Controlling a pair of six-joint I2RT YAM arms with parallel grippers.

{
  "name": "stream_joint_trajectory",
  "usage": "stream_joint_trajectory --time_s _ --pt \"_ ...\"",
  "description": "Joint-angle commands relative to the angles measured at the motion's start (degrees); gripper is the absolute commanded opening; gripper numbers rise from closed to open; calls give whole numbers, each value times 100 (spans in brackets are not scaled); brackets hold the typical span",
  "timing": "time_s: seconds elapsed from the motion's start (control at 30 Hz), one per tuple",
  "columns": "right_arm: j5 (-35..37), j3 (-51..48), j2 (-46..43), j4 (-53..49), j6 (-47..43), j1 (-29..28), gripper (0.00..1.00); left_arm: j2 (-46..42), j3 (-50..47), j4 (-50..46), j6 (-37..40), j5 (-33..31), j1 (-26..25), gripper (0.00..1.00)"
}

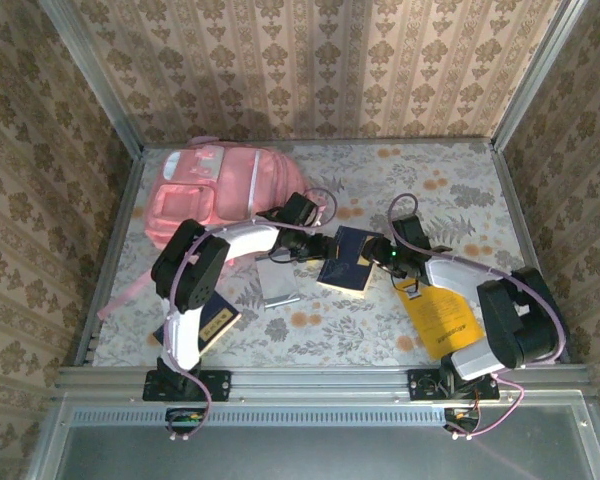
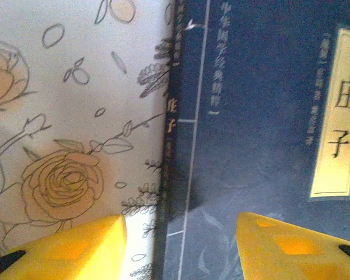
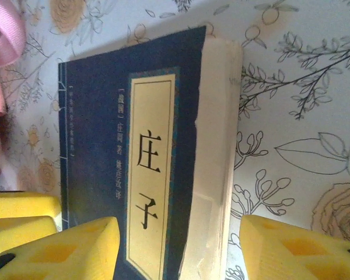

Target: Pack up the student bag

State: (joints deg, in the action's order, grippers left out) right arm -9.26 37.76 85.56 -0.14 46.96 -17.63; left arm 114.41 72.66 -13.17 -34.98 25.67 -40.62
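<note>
The student bag (image 1: 215, 185), a big pink backpack, lies at the back left of the table, and its pink edge (image 3: 1, 41) reaches into the right wrist view. A dark blue book (image 1: 347, 258) with a cream title label lies flat mid-table between both grippers. My left gripper (image 1: 315, 243) is open at the book's spine side. There the gripper (image 2: 181, 251) has one yellow finger over the cloth and the other over the cover (image 2: 262, 116). My right gripper (image 1: 377, 250) is open at the page-edge side. It (image 3: 178, 251) straddles that edge of the book (image 3: 99, 116) without closing on it.
A yellow booklet (image 1: 442, 318) lies at the front right by the right arm. A silver flat item (image 1: 278, 283) sits left of the blue book. Another dark book (image 1: 216, 322) lies front left by the left arm's base. Metal rails edge the flowered tablecloth (image 1: 450, 190).
</note>
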Motion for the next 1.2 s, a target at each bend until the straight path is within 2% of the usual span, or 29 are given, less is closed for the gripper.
stream_joint_trajectory --time_s 0.0,0.17,0.37,0.5,0.7,0.87,1.07,1.17 --pt "-248 97 279 51 112 26 58 137 212 -1 74 207 -99 52" --pt "-201 3 492 160 119 24 58 191 238 -71 167 165 -190 52" --pt "-928 -52 783 811 327 25 51 260 275 -115 228 193 -257 50" --pt "-991 -41 572 899 406 28 44 280 283 -152 288 192 -305 48" --pt "-696 -19 14 595 246 17 31 295 275 -125 264 250 -361 48" --pt "-624 -14 -301 422 181 21 26 258 263 -168 316 210 -368 48" --pt "-605 -40 -347 380 123 14 4 62 248 -173 325 204 -368 46" --pt "-661 -114 -325 507 165 21 0 -71 143 106 228 408 -358 46"
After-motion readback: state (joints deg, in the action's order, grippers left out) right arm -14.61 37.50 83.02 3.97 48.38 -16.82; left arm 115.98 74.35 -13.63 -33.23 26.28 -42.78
